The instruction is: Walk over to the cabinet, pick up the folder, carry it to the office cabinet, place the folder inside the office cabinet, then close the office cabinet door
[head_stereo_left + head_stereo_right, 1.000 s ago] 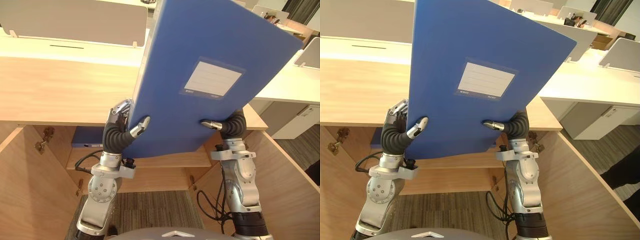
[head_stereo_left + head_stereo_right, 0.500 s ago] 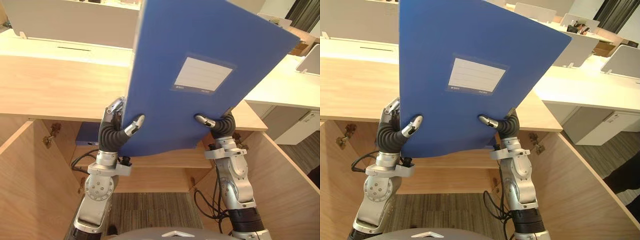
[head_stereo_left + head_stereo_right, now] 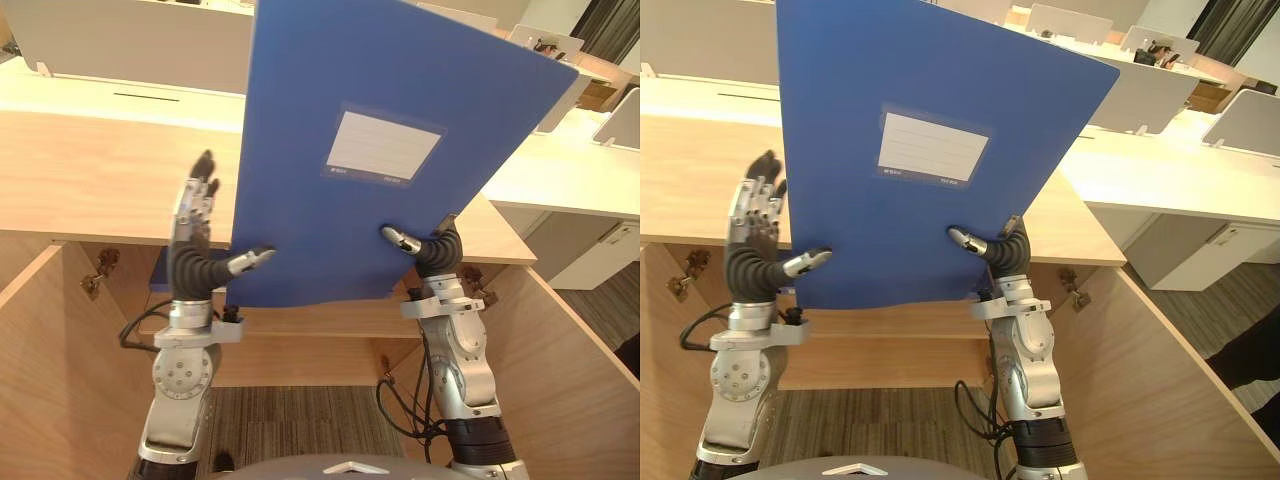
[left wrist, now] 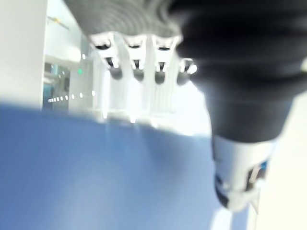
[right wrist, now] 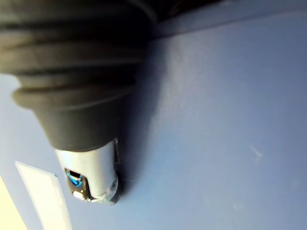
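- The folder is off its first resting place and is held upright in front of the office cabinet. It is above the cabinet's shelf and not yet inside, so pickup and carry look done.
- Setting it on the shelf and closing the doors, which stand swung out on both sides of the cabinet, remain.
- The left hand has its fingers straight and slightly apart, upright beside the folder's edge. Only its thumb lies on the front cover.
- The right hand presses its thumb on the front cover. The rest is behind the folder, closed to grip it.
- The folder is a stiff, smooth blue board, flat and rectangular, with a pale lined label.
- The cabinet is light wood-grain panel with metal hinges, and ribbed grey carpet lies below it.
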`<state>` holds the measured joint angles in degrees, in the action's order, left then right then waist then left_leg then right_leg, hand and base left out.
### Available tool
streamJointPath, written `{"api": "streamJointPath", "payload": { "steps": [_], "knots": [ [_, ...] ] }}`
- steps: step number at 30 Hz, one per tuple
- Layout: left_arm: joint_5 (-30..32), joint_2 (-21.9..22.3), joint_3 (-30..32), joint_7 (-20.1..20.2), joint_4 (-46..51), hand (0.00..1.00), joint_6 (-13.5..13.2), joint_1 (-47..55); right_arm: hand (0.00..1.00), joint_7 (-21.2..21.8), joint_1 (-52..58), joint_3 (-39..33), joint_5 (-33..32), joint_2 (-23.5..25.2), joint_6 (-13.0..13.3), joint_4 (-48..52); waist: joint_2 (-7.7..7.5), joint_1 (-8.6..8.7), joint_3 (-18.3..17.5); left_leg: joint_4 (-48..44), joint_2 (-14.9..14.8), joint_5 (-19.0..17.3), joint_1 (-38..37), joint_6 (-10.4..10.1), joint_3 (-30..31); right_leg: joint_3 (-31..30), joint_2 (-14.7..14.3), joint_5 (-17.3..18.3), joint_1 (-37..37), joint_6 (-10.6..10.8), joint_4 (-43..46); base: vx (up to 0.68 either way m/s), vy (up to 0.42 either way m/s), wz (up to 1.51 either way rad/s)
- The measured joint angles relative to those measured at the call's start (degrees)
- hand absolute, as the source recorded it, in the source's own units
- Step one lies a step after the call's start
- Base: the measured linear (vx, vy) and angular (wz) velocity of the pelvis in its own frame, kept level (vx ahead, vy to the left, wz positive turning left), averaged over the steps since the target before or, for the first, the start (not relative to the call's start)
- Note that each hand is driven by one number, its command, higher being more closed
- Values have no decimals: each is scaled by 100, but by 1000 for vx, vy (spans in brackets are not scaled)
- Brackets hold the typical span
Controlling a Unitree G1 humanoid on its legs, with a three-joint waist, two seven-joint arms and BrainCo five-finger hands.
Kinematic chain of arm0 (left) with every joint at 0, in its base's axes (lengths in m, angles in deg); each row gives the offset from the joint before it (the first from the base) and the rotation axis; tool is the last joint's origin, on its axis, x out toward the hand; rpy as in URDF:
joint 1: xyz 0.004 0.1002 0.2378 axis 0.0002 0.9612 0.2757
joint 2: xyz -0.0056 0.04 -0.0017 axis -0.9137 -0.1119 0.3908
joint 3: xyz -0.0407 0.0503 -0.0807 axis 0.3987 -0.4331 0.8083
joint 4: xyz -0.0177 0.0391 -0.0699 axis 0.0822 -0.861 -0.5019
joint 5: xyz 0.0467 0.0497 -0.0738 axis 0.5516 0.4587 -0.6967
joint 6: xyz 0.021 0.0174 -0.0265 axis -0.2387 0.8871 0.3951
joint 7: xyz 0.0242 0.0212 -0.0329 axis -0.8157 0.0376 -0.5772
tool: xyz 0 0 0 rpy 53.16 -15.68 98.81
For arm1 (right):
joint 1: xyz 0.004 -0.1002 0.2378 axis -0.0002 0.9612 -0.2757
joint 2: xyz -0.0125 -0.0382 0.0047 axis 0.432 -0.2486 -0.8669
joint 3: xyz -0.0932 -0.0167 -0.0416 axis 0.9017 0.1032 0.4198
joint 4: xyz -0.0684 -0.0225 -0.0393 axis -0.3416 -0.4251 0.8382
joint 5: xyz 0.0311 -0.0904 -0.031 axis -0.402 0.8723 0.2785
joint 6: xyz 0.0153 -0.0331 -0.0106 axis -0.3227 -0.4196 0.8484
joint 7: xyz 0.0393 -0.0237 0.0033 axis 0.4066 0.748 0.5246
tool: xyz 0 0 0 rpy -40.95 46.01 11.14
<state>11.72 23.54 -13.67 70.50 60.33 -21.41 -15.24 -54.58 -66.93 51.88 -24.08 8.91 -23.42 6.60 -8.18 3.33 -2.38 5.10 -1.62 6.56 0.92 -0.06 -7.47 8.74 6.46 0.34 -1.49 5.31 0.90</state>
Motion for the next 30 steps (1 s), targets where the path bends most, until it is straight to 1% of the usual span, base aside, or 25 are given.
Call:
{"api": "streamJointPath", "payload": {
  "steps": [3,5,8,12,14,18,24,26,27,28,30],
  "knots": [
    [-310,150,519,-98,0,0,-3,236,100,-77,53,-196,22,124,2,167,39,-2,23,0,3,0,-3,-1,42,47,2,13,-33,10,-1,0,0,8],
    [-549,299,1001,-116,-29,0,-3,496,100,-84,125,-393,24,185,30,212,69,-6,33,1,5,0,-3,-2,90,114,5,53,-50,28,-6,-9,1,13],
    [-743,445,1513,-162,-336,0,2,748,100,-91,311,-674,60,324,26,212,99,-64,30,1,3,2,-6,-3,122,139,4,72,-73,30,-6,1,0,8],
    [-742,601,1875,-229,-718,0,131,977,100,-87,410,-791,61,382,22,212,107,-114,34,1,4,2,-1,-4,128,146,6,72,-76,30,-6,0,0,0],
    [-736,662,2034,-231,-958,0,259,1079,100,-82,418,-850,60,499,4,212,116,-124,39,1,3,2,3,-3,131,149,7,72,-76,31,-6,0,0,0],
    [-715,710,2168,-231,-1395,0,427,1133,100,-78,455,-904,55,596,4,212,133,-139,52,1,3,1,13,-3,134,153,9,76,-74,36,-8,0,0,0],
    [-413,705,2155,-161,-2289,0,670,1178,100,-47,711,-818,47,608,-48,211,179,-142,90,0,1,-3,44,-2,136,157,11,92,-51,37,-8,0,0,0],
    [-359,695,2142,-68,-2688,0,786,1184,100,-42,763,-693,50,605,-121,211,215,-134,119,0,1,-4,54,-2,130,150,12,93,-27,38,-7,0,0,0],
    [-236,692,2116,-1,-2920,0,851,1183,100,-39,837,-586,65,596,-129,207,230,-134,130,0,-2,-6,67,-3,129,150,11,94,-14,38,-8,0,0,0],
    [-140,683,2084,48,-3108,0,862,1183,100,-40,899,-490,86,585,-130,203,236,-137,135,1,-4,-7,81,-4,128,150,11,98,4,39,-7,0,0,0],
    [107,611,1969,187,-3589,0,944,1181,100,-31,928,-259,275,559,-189,149,255,-134,164,0,-7,-10,100,-6,116,137,10,100,35,38,-3,10,-2,-3]
  ]
}}
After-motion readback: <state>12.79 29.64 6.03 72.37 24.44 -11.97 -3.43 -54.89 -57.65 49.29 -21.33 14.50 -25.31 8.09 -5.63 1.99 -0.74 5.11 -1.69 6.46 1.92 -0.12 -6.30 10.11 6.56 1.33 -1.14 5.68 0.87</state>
